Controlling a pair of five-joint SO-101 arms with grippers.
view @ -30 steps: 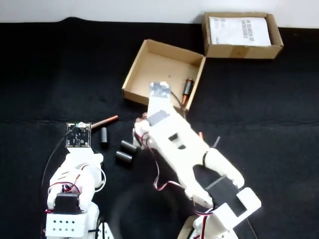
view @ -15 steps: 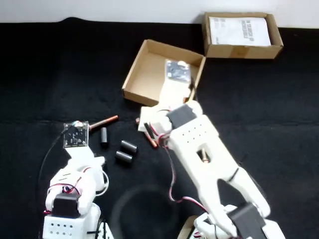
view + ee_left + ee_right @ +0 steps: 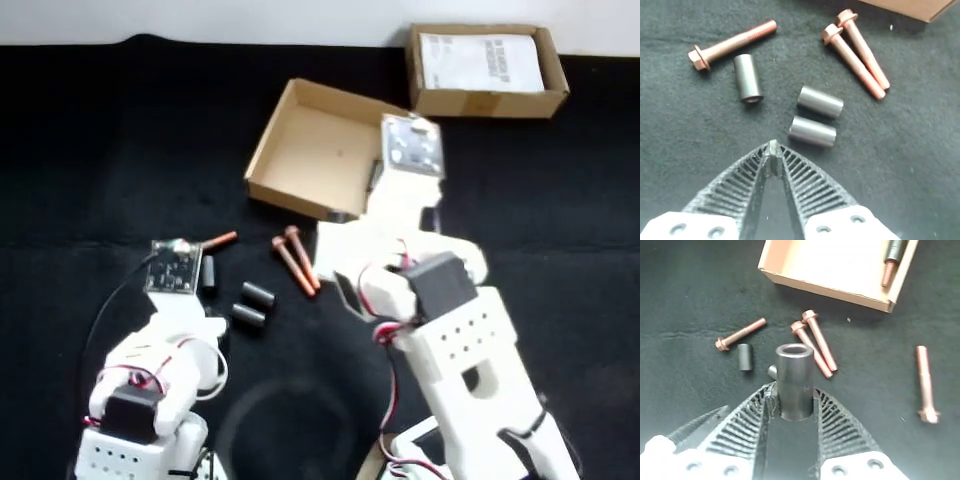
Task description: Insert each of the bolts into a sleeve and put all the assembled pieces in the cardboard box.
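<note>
Nearest the right wrist camera, a dark sleeve (image 3: pixel 795 370) is gripped upright between the jaws of the right gripper (image 3: pixel 793 389), its open bore turned up. The left gripper (image 3: pixel 772 150) is held low over the black table (image 3: pixel 685 130), its jaws pressed together on nothing. Just beyond its tip, two loose sleeves (image 3: pixel 812 131) lie side by side, with a third sleeve (image 3: pixel 748 77) near them and a lone bolt (image 3: pixel 732 45) just beside that. Further out, a pair of bolts (image 3: pixel 856 64) lies touching, and another bolt (image 3: pixel 926 382) lies well apart from the others. Farthest off, one assembled piece (image 3: pixel 892 260) is seen inside the cardboard box (image 3: pixel 310 150). The step in hand is judged to be the mating of a bolt with the held sleeve. For that, the left gripper must be opened, a bolt picked up, and its shank lined up with the bore.
</note>
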